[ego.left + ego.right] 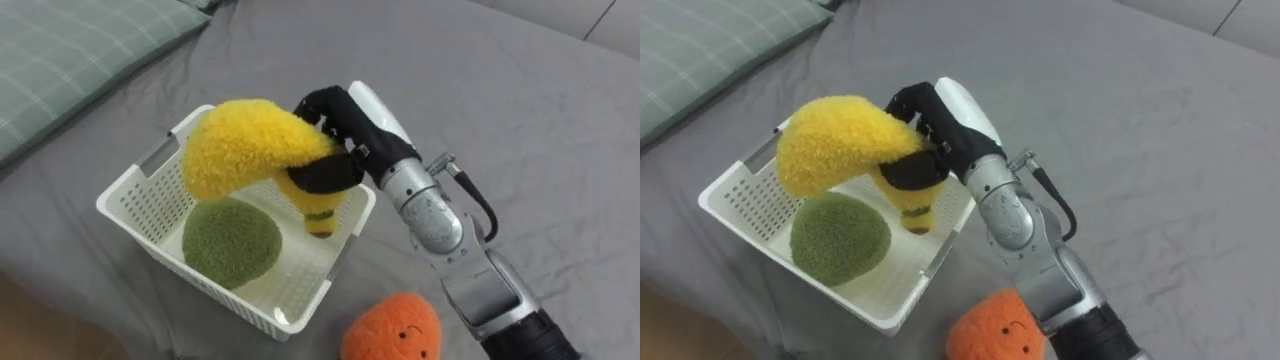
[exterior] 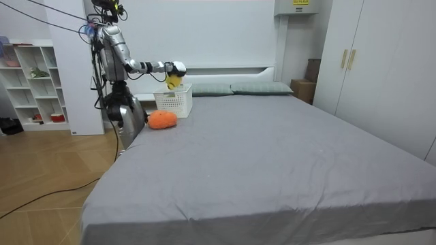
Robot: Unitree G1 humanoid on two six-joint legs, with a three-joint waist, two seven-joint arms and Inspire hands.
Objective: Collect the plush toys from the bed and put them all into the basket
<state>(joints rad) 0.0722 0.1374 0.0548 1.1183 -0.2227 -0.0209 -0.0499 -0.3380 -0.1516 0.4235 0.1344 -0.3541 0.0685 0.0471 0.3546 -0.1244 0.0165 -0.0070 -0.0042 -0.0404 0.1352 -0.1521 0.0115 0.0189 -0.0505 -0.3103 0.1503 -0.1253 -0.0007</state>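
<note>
Right hand (image 1: 345, 118) has its fingers clamped round the yellow plush banana (image 1: 235, 145), mid-frame, above the white basket (image 1: 138, 203).

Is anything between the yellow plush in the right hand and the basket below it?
Yes, the green plush, partly. The right hand holds the yellow plush over the white basket; the green plush inside lies left of its tip.

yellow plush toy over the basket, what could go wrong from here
The green plush toy fills much of the white basket; dropped from the right hand, the yellow plush toy may roll over the rim. The orange plush toy lies beside the forearm, near the bed's edge; the arm might nudge it off.
</note>
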